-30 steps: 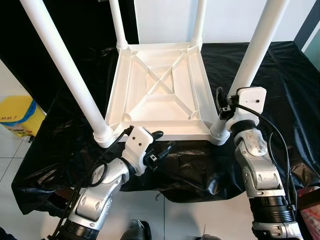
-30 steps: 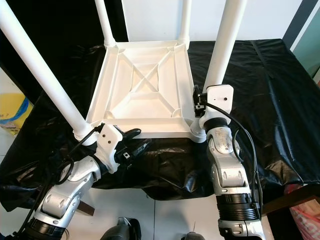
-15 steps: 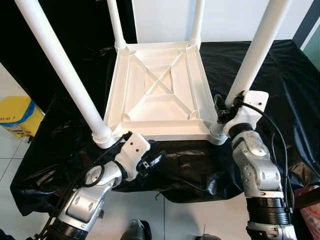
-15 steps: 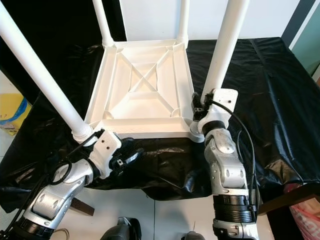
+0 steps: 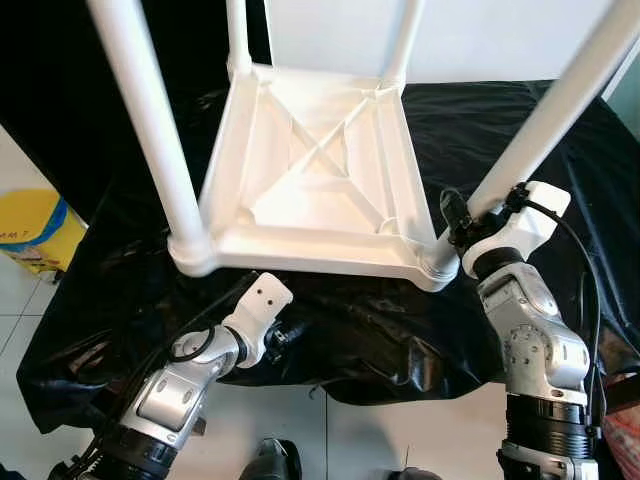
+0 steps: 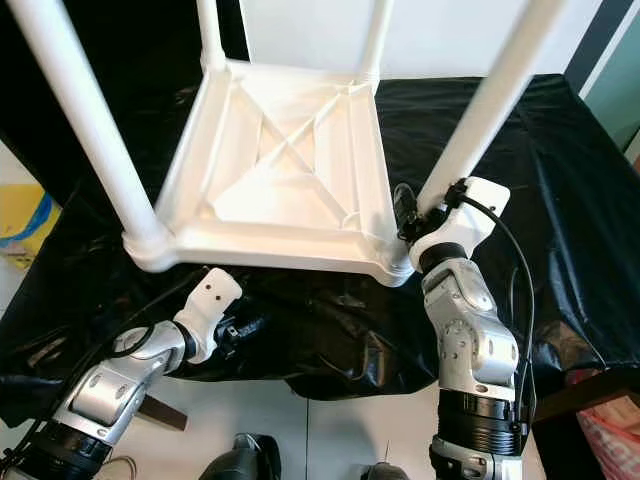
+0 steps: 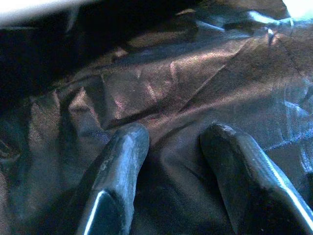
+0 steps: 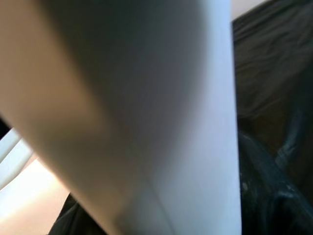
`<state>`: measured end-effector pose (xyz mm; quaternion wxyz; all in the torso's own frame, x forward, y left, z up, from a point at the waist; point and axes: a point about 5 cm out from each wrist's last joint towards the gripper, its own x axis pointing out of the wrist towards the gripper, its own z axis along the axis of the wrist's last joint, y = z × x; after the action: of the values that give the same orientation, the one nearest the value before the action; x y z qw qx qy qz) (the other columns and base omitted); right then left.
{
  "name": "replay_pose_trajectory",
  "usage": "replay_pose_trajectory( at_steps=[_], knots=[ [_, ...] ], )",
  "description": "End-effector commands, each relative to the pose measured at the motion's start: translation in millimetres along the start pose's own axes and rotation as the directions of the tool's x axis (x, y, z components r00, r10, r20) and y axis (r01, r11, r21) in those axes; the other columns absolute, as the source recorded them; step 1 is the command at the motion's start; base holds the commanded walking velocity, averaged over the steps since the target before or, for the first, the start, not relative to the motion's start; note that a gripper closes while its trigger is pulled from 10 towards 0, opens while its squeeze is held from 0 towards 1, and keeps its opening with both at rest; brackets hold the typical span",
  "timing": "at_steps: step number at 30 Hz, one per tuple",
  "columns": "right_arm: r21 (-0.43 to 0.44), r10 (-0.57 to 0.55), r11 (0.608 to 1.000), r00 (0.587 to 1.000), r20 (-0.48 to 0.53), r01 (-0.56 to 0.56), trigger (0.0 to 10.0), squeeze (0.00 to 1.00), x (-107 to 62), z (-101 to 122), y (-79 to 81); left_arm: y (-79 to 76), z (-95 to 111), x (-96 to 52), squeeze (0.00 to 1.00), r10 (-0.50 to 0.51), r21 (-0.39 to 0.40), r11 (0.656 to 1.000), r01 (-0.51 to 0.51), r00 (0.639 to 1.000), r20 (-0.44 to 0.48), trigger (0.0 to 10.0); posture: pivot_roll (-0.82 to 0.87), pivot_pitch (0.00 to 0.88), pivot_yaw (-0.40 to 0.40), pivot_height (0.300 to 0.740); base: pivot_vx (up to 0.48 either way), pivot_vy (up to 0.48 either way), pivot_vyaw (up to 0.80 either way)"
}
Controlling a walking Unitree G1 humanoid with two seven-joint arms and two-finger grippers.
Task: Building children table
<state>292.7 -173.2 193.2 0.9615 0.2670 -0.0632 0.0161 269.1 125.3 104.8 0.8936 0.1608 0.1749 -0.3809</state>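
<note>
A white plastic children's table lies upside down on a black cloth, its legs pointing up and its near edge tilted up off the cloth. My right gripper is shut on the near right leg just above its socket; in the right wrist view that leg is close up, with one black finger beside it. My left gripper sits low, beneath the table's near edge. In the left wrist view its fingers stand open over crumpled cloth, holding nothing.
The near left leg leans towards the camera. A yellow box stands on the tiled floor at the left. The cloth hangs over the front edge of the surface. Something red shows at the bottom right.
The table's near edge has lifted and its legs have tipped. My left gripper has dropped below that edge. My right gripper stays on the near right leg and has moved with it.
</note>
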Motion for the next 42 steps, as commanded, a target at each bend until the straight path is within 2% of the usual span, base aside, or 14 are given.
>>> replay_pose_trajectory(
  at_steps=[1, 7, 9, 11, 13, 17, 18, 20, 27, 28, 32, 37, 39, 42],
  knots=[
    [0.151, 0.025, 0.988, 0.999, -0.026, -0.021, 10.0, 0.0, -4.9, -5, 0.5, 7.3, -24, -2.1, 0.0, 0.104, -0.051, 0.992, -0.111, 0.987, -0.124, 10.0, -0.05, 0.159, 0.06, 0.74, 0.0, 0.0, 0.0],
    [0.263, 0.021, 0.965, 0.998, -0.052, -0.006, 10.0, 0.0, -16.5, -11, -7.4, 31.6, -35, -2.9, 0.0, 0.258, -0.09, 0.956, -0.279, 0.947, -0.192, 10.0, -0.05, 0.168, 0.06, 0.74, 0.0, 0.0, 0.0],
    [0.307, 0.017, 0.952, 0.998, -0.06, 0.002, 10.0, 0.0, -20.5, -13, -10.4, 47.0, -37, -3.8, 0.0, 0.33, -0.111, 0.927, -0.358, 0.92, -0.21, 10.0, -0.05, 0.169, 0.058, 0.74, 0.0, 0.0, 0.0],
    [0.382, 0.017, 0.924, 0.997, -0.075, 0.013, 10.0, 0.0, -26.9, -15, -17.1, 83.9, -32, -4.7, 0.0, 0.474, -0.149, 0.848, -0.509, 0.853, -0.216, 10.0, -0.05, 0.169, 0.056, 0.74, 0.0, 0.0, 0.0],
    [0.382, 0.017, 0.924, 0.997, -0.075, 0.013, 10.0, 0.0, -26.9, -15, -17.1, 83.9, -32, -4.7, 0.0, 0.474, -0.149, 0.848, -0.509, 0.853, -0.216, 10.0, -0.05, 0.169, 0.056, 0.74, 0.0, 0.0, 0.0],
    [0.455, 0.026, 0.89, 0.996, -0.083, 0.015, 10.0, 0.0, -29.7, -18, -20.9, 113.2, -16, -4.9, 0.0, 0.572, -0.221, 0.771, -0.597, 0.802, -0.171, 10.0, -0.05, 0.166, 0.053, 0.74, 0.0, 0.0, 0.0],
    [0.504, 0.037, 0.863, 0.994, -0.103, 0.02, 10.0, 0.0, -31.9, -24, -23.8, 134.7, 5, -3.9, 0.0, 0.641, -0.289, 0.707, -0.645, 0.757, -0.121, 10.0, -0.06, 0.161, 0.05, 0.74, 0.0, 0.0, 0.0],
    [0.514, 0.042, 0.857, 0.993, -0.109, 0.02, 10.0, 0.0, -33.1, -27, -24.6, 140.0, 20, -1.8, 0.0, 0.651, -0.323, 0.701, -0.636, 0.756, -0.073, 10.0, -0.06, 0.16, 0.051, 0.74, 0.0, 0.0, 0.0],
    [0.572, 0.033, 0.819, 0.991, -0.129, 0.048, 10.0, 0.0, -38.9, -36, -33.2, 142.4, 85, 6.2, 0.0, 0.599, -0.438, 0.755, -0.489, 0.785, 0.157, 10.0, -0.07, 0.155, 0.051, 0.74, 0.0, 0.0, 0.0],
    [0.593, 0.034, 0.804, 0.991, -0.129, 0.05, 10.0, 0.0, -40.7, -37, -35.7, 135.4, 108, 11.6, 0.0, 0.52, -0.432, 0.812, -0.392, 0.823, 0.23, 10.0, -0.07, 0.155, 0.051, 0.74, 0.0, 0.0, 0.0],
    [0.605, 0.038, 0.795, 0.991, -0.128, 0.048, 10.0, 0.0, -43.9, -39, -37.6, 120.6, 134, 17.6, 0.0, 0.39, -0.387, 0.884, -0.261, 0.869, 0.306, 10.0, -0.07, 0.155, 0.051, 0.74, 0.0, 0.0, 0.0],
    [0.61, 0.038, 0.791, 0.99, -0.136, 0.053, 10.0, 0.0, -45.7, -41, -39.4, 117.3, 145, 21.0, 0.0, 0.35, -0.37, 0.903, -0.219, 0.875, 0.336, 10.0, -0.07, 0.152, 0.063, 0.74, 0.0, 0.0, 0.0],
    [0.598, 0.044, 0.799, 0.987, -0.154, 0.058, 10.0, 0.0, -50.9, -46, -42.4, 112.3, 171, 19.2, 0.0, 0.294, -0.36, 0.92, -0.151, 0.876, 0.382, 10.0, -0.08, 0.157, 0.076, 0.74, 0.0, 0.0, 0.0],
    [0.595, 0.044, 0.801, 0.987, -0.158, 0.059, 10.0, 0.0, -52.7, -47, -43.4, 110.4, 181, 17.0, 0.0, 0.277, -0.345, 0.928, -0.137, 0.875, 0.398, 10.0, -0.08, 0.157, 0.076, 0.74, 0.0, 0.0, 0.0]
  ],
)
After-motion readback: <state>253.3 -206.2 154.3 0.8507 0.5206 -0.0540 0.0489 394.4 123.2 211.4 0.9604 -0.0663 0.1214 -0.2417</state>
